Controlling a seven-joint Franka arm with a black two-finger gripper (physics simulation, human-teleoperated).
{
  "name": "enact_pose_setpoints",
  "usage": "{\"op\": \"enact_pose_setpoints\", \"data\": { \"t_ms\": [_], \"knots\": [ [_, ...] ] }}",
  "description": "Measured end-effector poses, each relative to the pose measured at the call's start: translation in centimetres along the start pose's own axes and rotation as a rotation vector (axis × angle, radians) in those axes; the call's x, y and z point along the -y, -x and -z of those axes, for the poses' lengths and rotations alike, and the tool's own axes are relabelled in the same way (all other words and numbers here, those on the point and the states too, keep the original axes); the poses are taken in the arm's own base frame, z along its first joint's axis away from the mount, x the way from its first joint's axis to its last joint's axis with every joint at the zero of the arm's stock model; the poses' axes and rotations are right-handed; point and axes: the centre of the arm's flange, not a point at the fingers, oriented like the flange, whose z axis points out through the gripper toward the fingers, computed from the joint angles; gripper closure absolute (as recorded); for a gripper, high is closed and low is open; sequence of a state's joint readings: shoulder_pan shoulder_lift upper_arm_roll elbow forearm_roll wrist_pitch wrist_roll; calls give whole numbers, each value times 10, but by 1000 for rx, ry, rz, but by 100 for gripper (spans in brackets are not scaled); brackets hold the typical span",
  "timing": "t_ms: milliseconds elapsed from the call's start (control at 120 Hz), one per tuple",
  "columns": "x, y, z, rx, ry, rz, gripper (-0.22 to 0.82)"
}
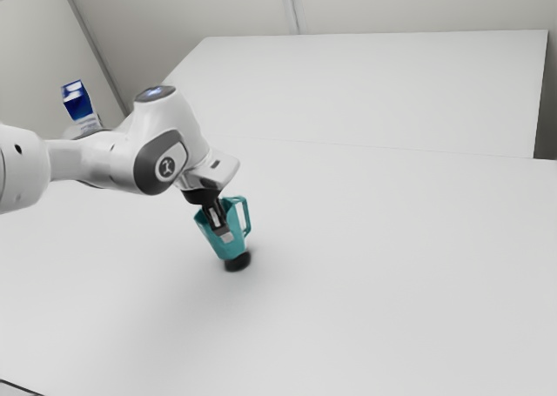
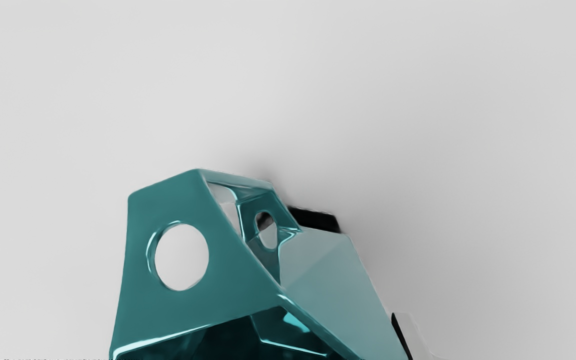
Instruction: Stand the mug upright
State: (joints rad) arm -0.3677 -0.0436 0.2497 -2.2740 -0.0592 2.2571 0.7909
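White tabletop [image 1: 392, 239], pale walls [image 1: 174, 4] behind. Teal faceted mug is right at the black gripper [image 1: 225, 234], below the wrist. Key relation: mug's long axis runs away from the claw, mouth end up by the gripper, teal base [image 1: 238, 262] at the far end, down by the table. Handle [image 1: 247, 215] is on the side toward the exterior view's right. Verticals lean in that view, so mug reads upright or close to it; can't call exact plumb, nor whether base is flat on the table. Claw state: can't tell if it's clamped on the mug or open around it. Fits two cases: last bit of righting, or mug already standing with the claw yet to leave. Either way, I'd judge the move by the base: it should end flat, directly under the mouth. Risk: any sideways drag at the mouth end tips it.
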Motion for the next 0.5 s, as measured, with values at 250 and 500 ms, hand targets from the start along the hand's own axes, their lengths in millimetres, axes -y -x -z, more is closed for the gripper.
{"op": "enact_pose_setpoints", "data": {
  "t_ms": [250,500],
  "knots": [
    [25,52,-10,-18,-130,65,79],
    [11,31,-9,-50,-205,11,79]
  ]
}}
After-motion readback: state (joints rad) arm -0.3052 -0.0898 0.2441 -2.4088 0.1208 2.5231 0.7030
